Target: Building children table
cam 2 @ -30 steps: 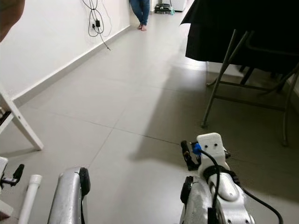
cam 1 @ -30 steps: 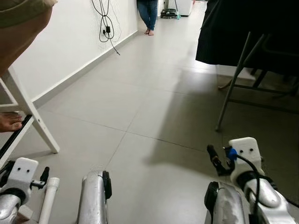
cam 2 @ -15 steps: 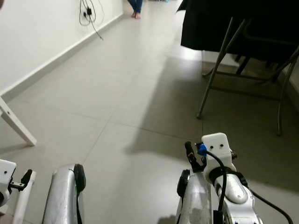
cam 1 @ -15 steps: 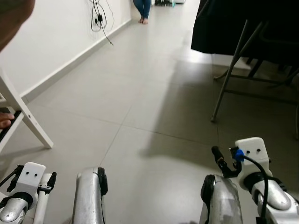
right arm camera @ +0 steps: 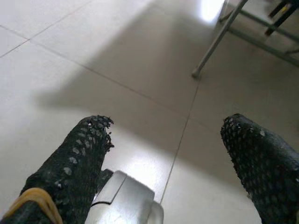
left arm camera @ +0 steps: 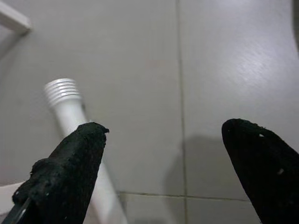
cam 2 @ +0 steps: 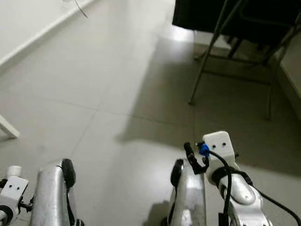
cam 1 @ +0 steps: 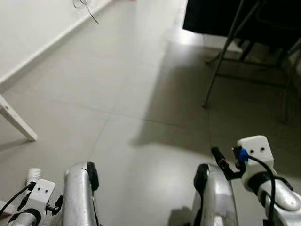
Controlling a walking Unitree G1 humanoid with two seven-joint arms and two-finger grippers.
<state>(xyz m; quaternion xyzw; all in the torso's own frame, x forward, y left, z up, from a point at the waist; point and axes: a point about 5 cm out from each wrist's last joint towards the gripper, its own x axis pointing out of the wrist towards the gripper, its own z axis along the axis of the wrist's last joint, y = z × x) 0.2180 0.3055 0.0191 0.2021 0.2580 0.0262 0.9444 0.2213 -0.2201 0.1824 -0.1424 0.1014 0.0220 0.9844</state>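
Observation:
A white round table leg (left arm camera: 67,105) with a threaded end lies on the grey floor tiles at my lower left; its threaded tip (cam 1: 34,173) pokes out beside my left wrist. My left gripper (left arm camera: 163,133) hangs just above it, open, with the leg running behind one black finger (left arm camera: 65,172) and nothing between the two. My right gripper (right arm camera: 166,123) is open over bare tiles at the lower right, holding nothing; one of its fingers (cam 1: 219,158) juts from the white wrist mount.
A slanted white furniture leg (cam 1: 15,124) stands at the left by the white wall. A folding table's metal legs (cam 1: 221,54) under a black cloth (cam 1: 211,19) stand at the upper right. Open tiled floor (cam 1: 136,89) stretches ahead.
The camera has tipped down and moved forward, so the far hallway, and nearly all of the wall cables and person, have slid out of the picture. Both grippers remain open as before.

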